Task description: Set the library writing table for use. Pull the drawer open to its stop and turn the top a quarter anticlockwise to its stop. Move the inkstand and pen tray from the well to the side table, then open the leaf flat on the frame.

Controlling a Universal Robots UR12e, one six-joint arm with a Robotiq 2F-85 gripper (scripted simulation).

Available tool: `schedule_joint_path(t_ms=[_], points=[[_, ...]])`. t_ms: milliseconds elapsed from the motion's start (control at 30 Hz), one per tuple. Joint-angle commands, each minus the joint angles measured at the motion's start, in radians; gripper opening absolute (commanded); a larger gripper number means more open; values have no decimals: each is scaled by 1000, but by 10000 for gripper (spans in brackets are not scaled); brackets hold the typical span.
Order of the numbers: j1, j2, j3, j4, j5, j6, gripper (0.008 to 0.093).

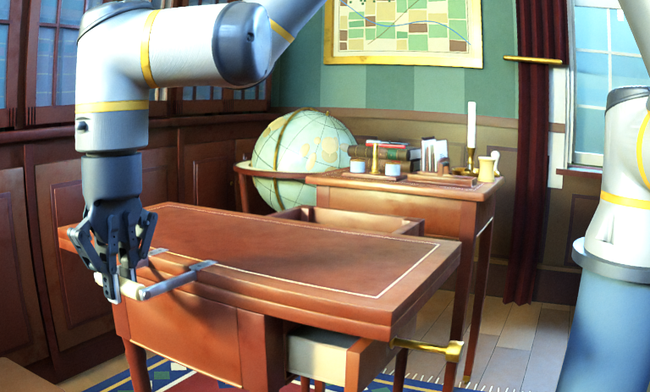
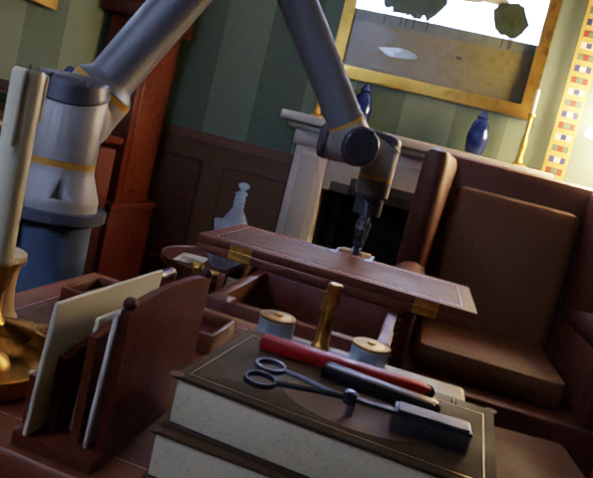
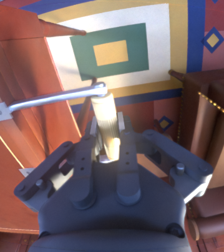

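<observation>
The leaf's handle (image 1: pixel 128 287) (image 3: pixel 106 124), a cream wooden grip on a grey metal bracket, is clamped in my closed gripper (image 1: pixel 115 280) (image 3: pixel 107 137) at the writing table's left end. The folded leather-covered top (image 1: pixel 287 254) (image 2: pixel 337 267) lies turned across the frame, and the well (image 1: pixel 345 218) is open and looks empty. The drawer (image 1: pixel 330 357) is pulled out, its brass handle (image 1: pixel 429 347) sticking forward. The inkstand (image 1: pixel 375 170) (image 2: pixel 325 329) and the pen tray (image 1: pixel 443 177) sit on the side table (image 1: pixel 407 196).
The armchair (image 2: pixel 497 288) stands close beside the table's handle end. A globe (image 1: pixel 299 158) stands behind the table. Books, a letter rack (image 2: pixel 111 360) and a candlestick (image 1: pixel 471 139) crowd the side table. The arm's base (image 1: pixel 618 254) stands at the right. A patterned rug lies below.
</observation>
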Motion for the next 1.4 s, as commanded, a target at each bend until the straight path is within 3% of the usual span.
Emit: schedule_joint_path(t_ms=[0, 1367], points=[[0, -1, -1, 0, 0, 0, 96], [0, -1, -1, 0, 0, 0, 80]])
